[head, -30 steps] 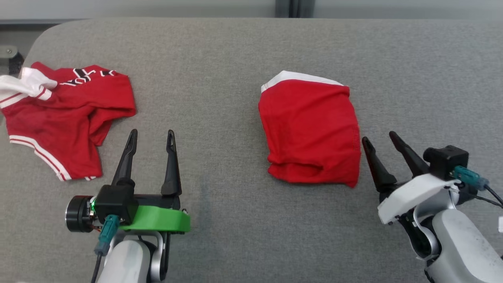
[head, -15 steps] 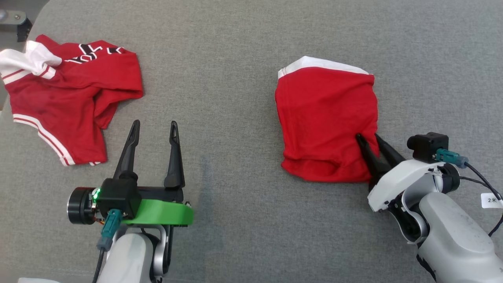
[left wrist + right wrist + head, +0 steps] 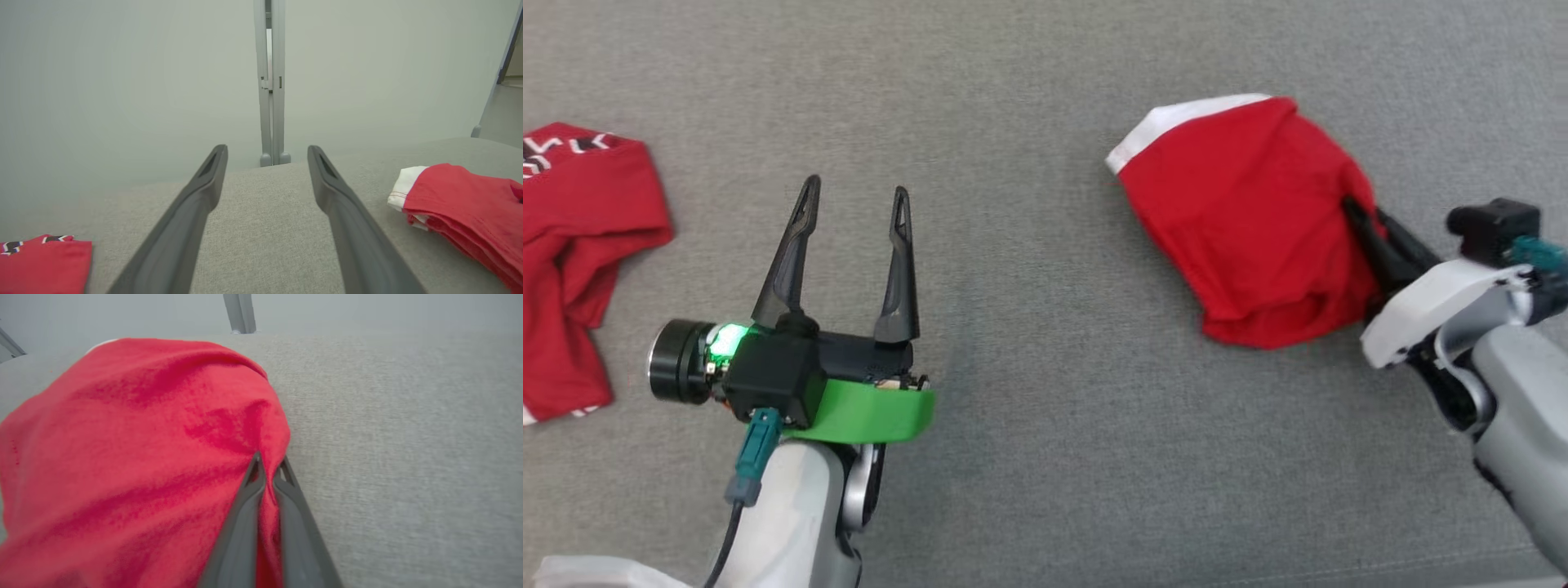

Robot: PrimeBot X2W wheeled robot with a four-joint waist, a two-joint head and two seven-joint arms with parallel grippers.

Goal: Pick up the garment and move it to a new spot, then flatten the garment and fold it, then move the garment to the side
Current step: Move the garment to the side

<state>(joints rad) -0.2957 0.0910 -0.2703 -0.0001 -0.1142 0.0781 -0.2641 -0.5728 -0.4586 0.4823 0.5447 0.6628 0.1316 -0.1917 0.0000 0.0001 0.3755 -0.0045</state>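
Surface is one big grey fabric-covered top (image 3: 1029, 490), and the folded red garment (image 3: 1250, 220) with the white band sits on its right half, its right edge puckered up where it's pinched. Since it already looks folded into a compact packet, I'd say we're at the last bit: moving it off to the side. Next move probably wants a low, gentle carry or slide to the right so the layers don't slip apart, because a pinch on one edge could let the fold fall open. A second red garment with white lettering (image 3: 580, 245) lies crumpled at the far left, well apart from all this. The right arm comes in from the near right with its wrist angled left, and the right gripper (image 3: 1360, 214) has its jaws together, clamped on that edge fabric. The left gripper (image 3: 855, 188) hovers over bare surface, fingers pointing away, jaws wide apart with nothing between them.
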